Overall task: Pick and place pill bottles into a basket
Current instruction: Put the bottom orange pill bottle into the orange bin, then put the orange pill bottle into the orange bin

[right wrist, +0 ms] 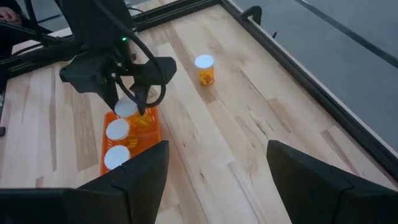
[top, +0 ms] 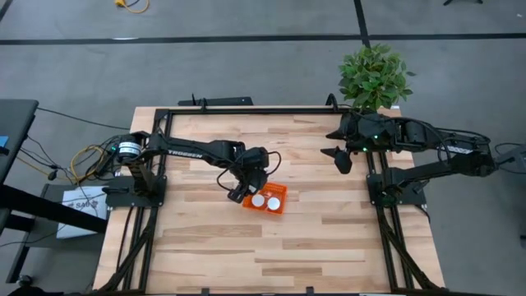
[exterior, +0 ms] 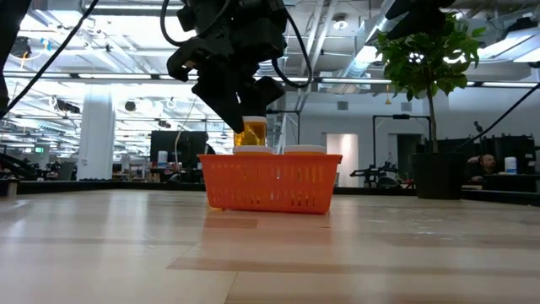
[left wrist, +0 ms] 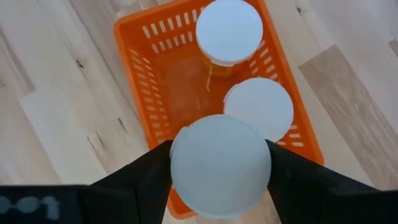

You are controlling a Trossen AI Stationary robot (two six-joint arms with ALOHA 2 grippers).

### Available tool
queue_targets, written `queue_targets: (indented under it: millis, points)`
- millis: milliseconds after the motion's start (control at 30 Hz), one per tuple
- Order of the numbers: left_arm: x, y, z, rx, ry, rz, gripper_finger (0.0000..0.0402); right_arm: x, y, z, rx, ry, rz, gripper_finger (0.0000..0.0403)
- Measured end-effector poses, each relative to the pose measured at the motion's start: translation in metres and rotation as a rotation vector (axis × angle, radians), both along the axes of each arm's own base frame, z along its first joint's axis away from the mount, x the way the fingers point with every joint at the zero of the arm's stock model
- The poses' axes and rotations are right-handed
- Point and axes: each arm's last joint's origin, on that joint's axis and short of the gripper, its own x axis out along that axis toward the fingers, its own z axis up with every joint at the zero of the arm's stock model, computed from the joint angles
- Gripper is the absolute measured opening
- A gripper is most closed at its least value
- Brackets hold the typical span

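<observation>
The left gripper (left wrist: 219, 180) is clamping a pill bottle (left wrist: 220, 165) by its sides, holding it upright just over the near end of the orange basket (left wrist: 134, 74), ready, I'd say, for a straight drop. Two capped bottles (left wrist: 229, 31) are standing directly below and ahead of it. A fourth bottle (right wrist: 204, 69) is waiting on the table. The right gripper (top: 340, 156) is idling partly open, well off to the side, holding nothing.

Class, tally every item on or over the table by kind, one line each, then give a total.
Pill bottles: 4 (two in the basket, one in the left gripper, one standing alone)
Orange basket: 1
Total: 5
</observation>
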Motion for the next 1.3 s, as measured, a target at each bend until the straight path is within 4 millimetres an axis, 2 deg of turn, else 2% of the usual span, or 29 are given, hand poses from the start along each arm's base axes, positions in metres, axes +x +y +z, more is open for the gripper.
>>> queue_targets:
  millis: [433,933,1300]
  points:
    - [0.0012,-0.0032,0.0003,0.006,-0.016,-0.018,0.0222,0.0,0.0007,-0.0002,0.02,-0.001,0.016,0.0265]
    - [-0.0014,-0.0032,-0.001,-0.017,0.024,0.037,0.0223,0.0,0.0007,-0.0002,0.021,-0.001,0.016,0.0265]
    - [-0.0014,-0.0032,-0.0009,-0.017,0.024,0.038,0.0261,0.0,0.0007,-0.0002,0.02,-0.001,0.016,0.0265]
